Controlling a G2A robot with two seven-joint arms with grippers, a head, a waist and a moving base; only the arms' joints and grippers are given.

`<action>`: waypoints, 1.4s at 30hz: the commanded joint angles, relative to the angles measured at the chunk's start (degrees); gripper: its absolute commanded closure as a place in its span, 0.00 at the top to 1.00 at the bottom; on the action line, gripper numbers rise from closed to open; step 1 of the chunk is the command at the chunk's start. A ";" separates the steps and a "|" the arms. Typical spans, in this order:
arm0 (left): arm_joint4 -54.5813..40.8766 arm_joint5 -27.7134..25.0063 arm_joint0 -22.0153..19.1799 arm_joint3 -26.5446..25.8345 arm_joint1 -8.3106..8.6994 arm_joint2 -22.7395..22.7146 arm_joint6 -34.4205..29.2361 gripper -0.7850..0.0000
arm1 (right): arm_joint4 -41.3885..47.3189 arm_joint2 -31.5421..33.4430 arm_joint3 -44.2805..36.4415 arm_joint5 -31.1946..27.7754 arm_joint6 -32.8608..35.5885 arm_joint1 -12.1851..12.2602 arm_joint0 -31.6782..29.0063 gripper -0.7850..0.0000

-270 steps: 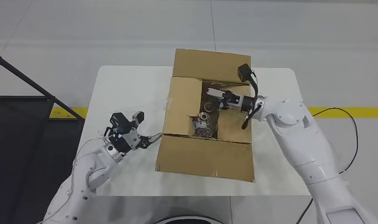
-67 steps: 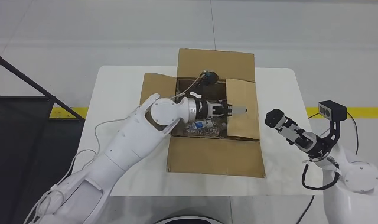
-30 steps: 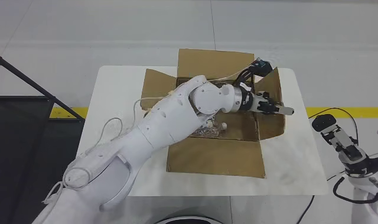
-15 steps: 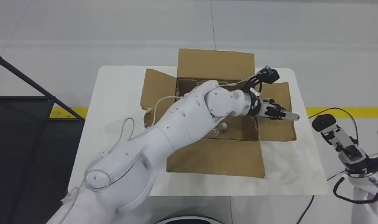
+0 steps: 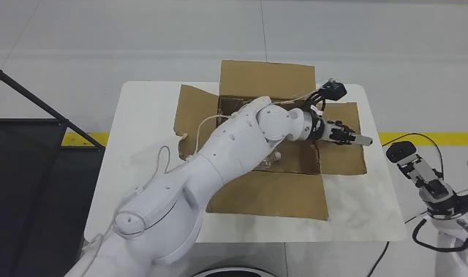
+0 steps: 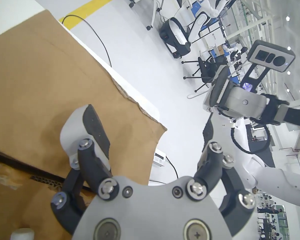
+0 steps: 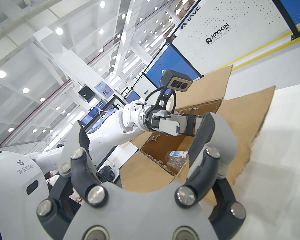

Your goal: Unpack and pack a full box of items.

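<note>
The open cardboard box stands mid-table with all flaps folded out. My left arm stretches across its opening, and my left gripper is open and empty over the right flap. In the left wrist view the gripper hangs with fingers spread above that flap. My right gripper is open and empty off the table's right edge, apart from the box. A crumpled clear plastic bottle lies inside the box; the left arm hides most other contents.
The white table has bare room left of the box and a strip at the front. The far flap lies toward the table's back edge. A black cable runs on the floor at the right.
My left gripper has moved right and slightly forward over the right flap, which has gone from raised to lying flat outward. The right arm has kept still over the last second.
</note>
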 commanded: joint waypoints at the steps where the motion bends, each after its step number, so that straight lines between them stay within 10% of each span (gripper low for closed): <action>1: 0.48 -1.63 -1.10 0.18 0.29 -1.03 0.53 1.00 | 0.00 0.00 0.00 0.00 0.00 0.00 0.00 1.00; 9: 2.81 -6.32 -4.44 -1.12 4.32 -7.18 0.70 1.00 | -6.46 -1.74 -4.39 3.02 -2.64 0.40 3.00 1.00; 16: 9.87 -5.05 -1.59 -12.13 12.26 -16.83 1.73 1.00 | -16.47 -6.88 -10.03 8.77 -1.13 1.41 11.77 1.00; 26: 26.89 17.61 31.71 -71.00 25.21 -45.75 -11.00 1.00 | -30.24 -23.16 -6.72 16.77 6.24 2.37 28.90 1.00; 33: 31.88 22.56 45.51 -87.24 27.68 -57.32 -14.84 1.00 | -39.19 -36.63 -2.17 19.23 11.15 2.01 38.60 1.00; 42: 33.22 24.95 57.46 -93.29 28.92 -65.84 -12.87 1.00 | -38.97 -39.18 -0.94 19.11 11.90 1.84 40.36 1.00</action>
